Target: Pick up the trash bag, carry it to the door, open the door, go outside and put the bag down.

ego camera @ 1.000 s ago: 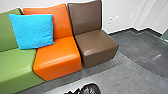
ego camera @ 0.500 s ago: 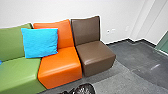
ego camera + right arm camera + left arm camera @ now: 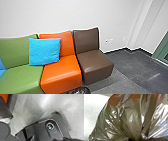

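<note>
The robot's head camera has moved: since the earlier frame the orange seat [image 3: 62,71], the brown seat [image 3: 96,66] and the blue pillow [image 3: 45,51] all sit lower in the head view, while the furniture itself has stayed put. The trash bag [image 3: 130,121], thin, shiny and bulging, is right up close in the left wrist view, and probably hangs from the left gripper. I cannot tell whether that gripper is wide, narrow or closed on the plastic, and I cannot tell for the right gripper either. The main risk looks like a snag: if the robot turns or drives too near the seats, a loose fold could catch on a corner and tear. A quick turn could also swing the load against the robot's base, and a shallow hold on such slick plastic could let it slip to the floor [image 3: 125,67].
</note>
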{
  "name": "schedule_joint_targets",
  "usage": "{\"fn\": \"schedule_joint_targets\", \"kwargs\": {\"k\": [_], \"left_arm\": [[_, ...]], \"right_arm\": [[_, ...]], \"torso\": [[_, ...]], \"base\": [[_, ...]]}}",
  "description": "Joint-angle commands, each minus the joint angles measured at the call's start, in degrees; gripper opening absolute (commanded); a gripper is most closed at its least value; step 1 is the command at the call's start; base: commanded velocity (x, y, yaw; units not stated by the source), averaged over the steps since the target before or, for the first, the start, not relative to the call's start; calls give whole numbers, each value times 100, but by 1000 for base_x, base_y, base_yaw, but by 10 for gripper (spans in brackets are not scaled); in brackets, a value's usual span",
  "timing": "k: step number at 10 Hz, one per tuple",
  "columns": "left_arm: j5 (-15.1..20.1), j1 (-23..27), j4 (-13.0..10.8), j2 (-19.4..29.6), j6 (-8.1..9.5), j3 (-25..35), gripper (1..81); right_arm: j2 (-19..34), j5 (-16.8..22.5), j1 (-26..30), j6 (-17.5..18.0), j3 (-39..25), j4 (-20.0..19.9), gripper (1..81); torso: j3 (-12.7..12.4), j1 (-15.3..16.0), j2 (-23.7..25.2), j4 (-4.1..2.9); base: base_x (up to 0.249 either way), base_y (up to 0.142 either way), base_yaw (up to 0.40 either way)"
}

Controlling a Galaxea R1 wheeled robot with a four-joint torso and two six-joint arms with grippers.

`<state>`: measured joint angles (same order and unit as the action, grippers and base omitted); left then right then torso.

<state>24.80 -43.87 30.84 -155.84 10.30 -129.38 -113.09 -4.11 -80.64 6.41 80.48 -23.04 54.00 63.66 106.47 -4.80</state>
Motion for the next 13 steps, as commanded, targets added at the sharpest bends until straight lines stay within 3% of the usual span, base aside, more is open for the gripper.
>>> {"fn": "schedule_joint_targets", "kwargs": {"k": [1, 6, 8, 10, 13], "left_arm": [[394, 446, 53, 377, -159, 412, 10], [394, -99, 45, 1273, -643, 1475, 10], [368, -389, 45, 1703, -712, 2080, 10], [342, -722, 36, 1784, -863, 2197, 10], [-9, -1400, 36, 1679, -1302, 2153, 10]], "right_arm": [[285, 428, 193, -17, 27, 10, 811], [-321, 428, 157, -79, 379, 36, 811], [-515, 428, 122, -166, 537, 45, 811], [-700, 428, 96, -272, 705, 54, 811], [-1016, 428, 70, -351, 933, 186, 811]], "torso": [[9, -358, -557, 0], [-101, -966, -1498, 0], [-507, -1241, -1928, 0], [-711, -1453, -2265, 0], [-1197, -1851, -2868, 0]], "base": [[0, 0, 0], [0, 0, 0], [0, 0, 0], [0, 0, 0], [0, 0, 0]]}}
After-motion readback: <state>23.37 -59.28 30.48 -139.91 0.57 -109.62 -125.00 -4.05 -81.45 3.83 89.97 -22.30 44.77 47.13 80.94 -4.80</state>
